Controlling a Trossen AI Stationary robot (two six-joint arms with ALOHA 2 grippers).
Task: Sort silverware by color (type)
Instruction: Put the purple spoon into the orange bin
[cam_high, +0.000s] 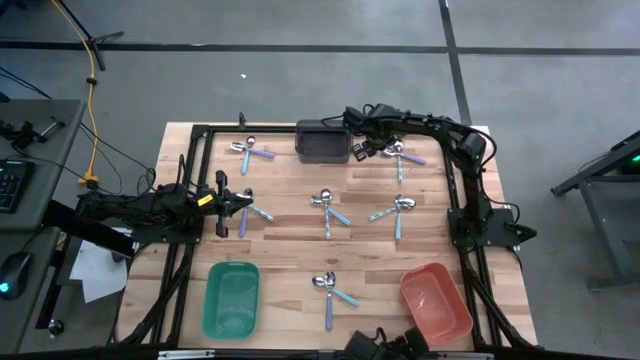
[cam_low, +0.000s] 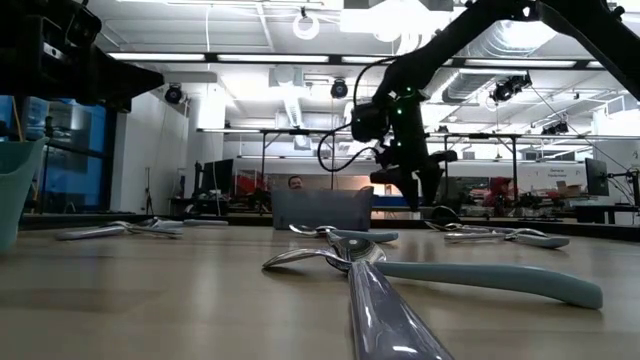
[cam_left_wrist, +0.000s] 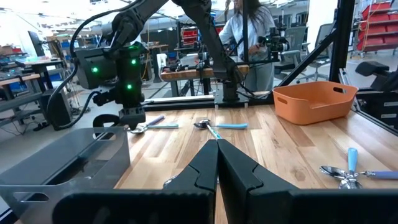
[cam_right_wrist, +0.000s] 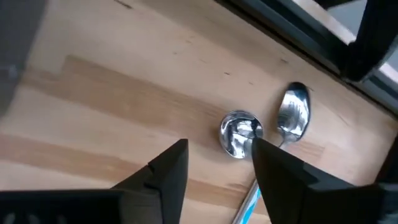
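Waiting at the bench's (cam_high: 300, 235) left side: left end effector (cam_high: 246, 201), fingers pressed together and holding nothing, tips hovering by a small cluster of spoons (cam_high: 250, 212) there. Lying scattered in little groups across the bench: more spoons at far left (cam_high: 250, 150), centre (cam_high: 327, 208), near edge (cam_high: 328, 287), right of centre (cam_high: 398, 210) and far right (cam_high: 400, 155), with light blue and lavender handles among them. Sitting empty at the near edge: green bin (cam_high: 231, 298) and red bin (cam_high: 436, 299); standing at the far edge: grey bin (cam_high: 323, 142). Hovering just right of the grey bin, over the far-right group: right end effector (cam_right_wrist: 217, 163), fingers partly open and carrying nothing, two shiny bowls (cam_right_wrist: 240, 132) showing just past the tips in the right wrist view. Judging the step as a pick from this group: better aiming for one handle rather than the rounded bowls, since bowls are likely slipping out of a pinch. Lining the fingers across a single handle, descending straight until nearly touching the wood, then closing, avoiding the neighbouring spoon lying close beside. Checking handle colour before choosing a bin, keeping one colour per bin.
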